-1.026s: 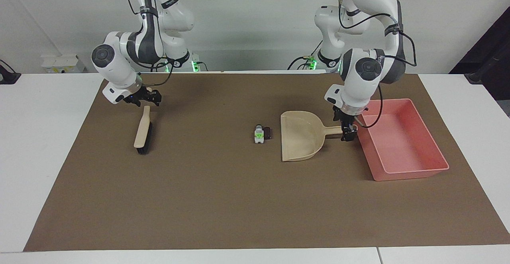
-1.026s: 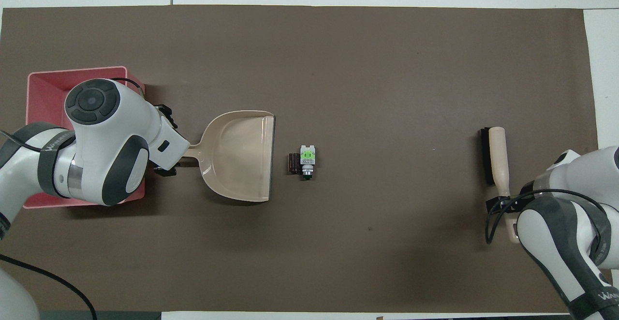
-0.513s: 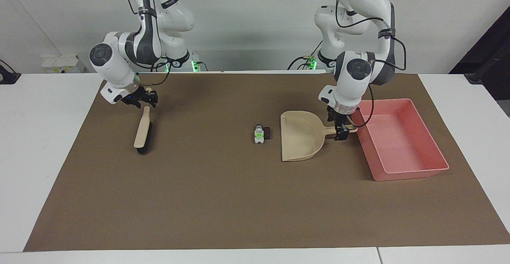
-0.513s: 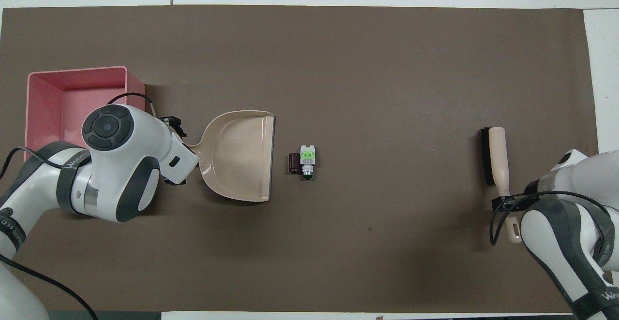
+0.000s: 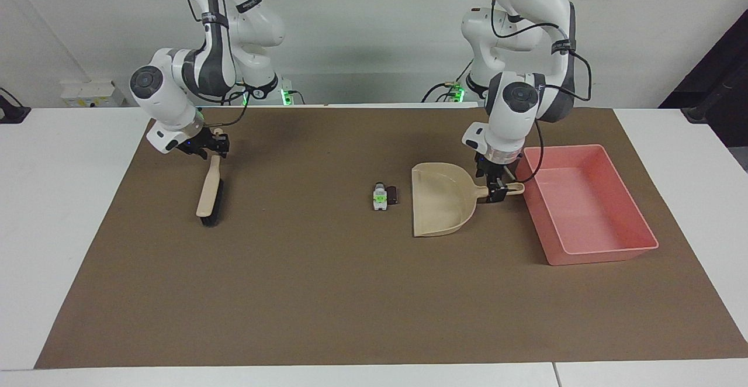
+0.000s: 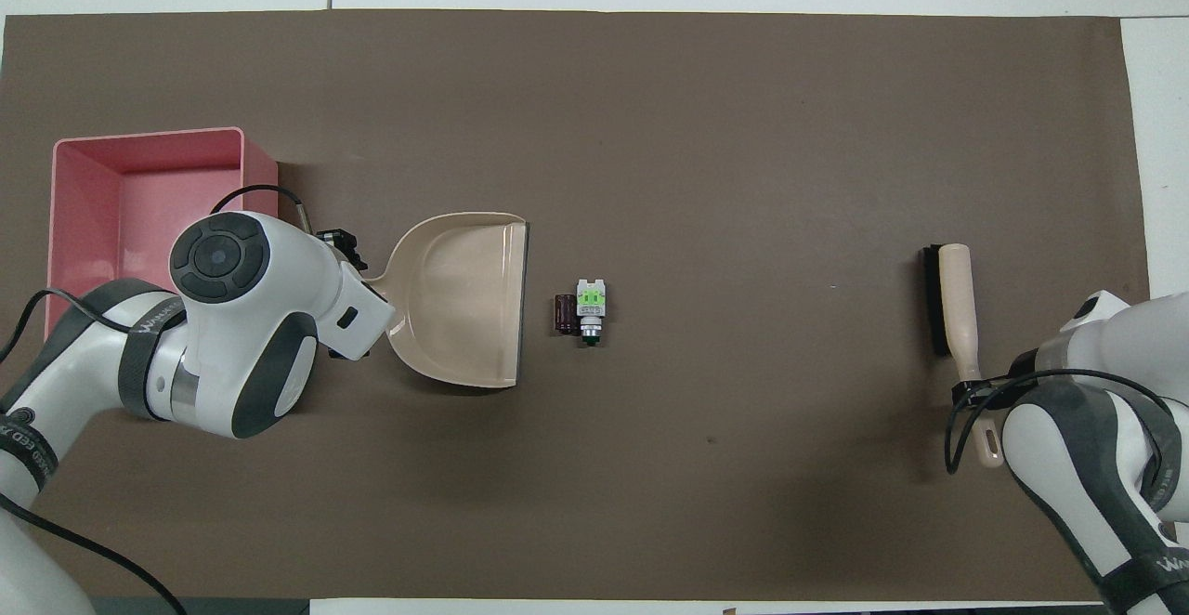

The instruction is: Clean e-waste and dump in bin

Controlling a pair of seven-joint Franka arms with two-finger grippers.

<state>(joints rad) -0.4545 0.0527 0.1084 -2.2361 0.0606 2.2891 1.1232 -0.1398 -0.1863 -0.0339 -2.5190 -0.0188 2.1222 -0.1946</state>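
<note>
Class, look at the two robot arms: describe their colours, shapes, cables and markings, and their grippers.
Both arms are glossy white with rounded segments, dark grey joint bands and round dark grey caps. Thin black cables loop outside each arm. Small white lettering marks the dark bands. The left gripper and right gripper are small and black. Green lights glow at the bases.

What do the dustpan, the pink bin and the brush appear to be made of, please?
The dustpan looks like moulded beige plastic, with a smooth, faintly glossy scoop. The bin seems to be thin pink plastic with even, sloped, matte walls. The brush has a pale handle, possibly wood or plastic, with dark bristles.
</note>
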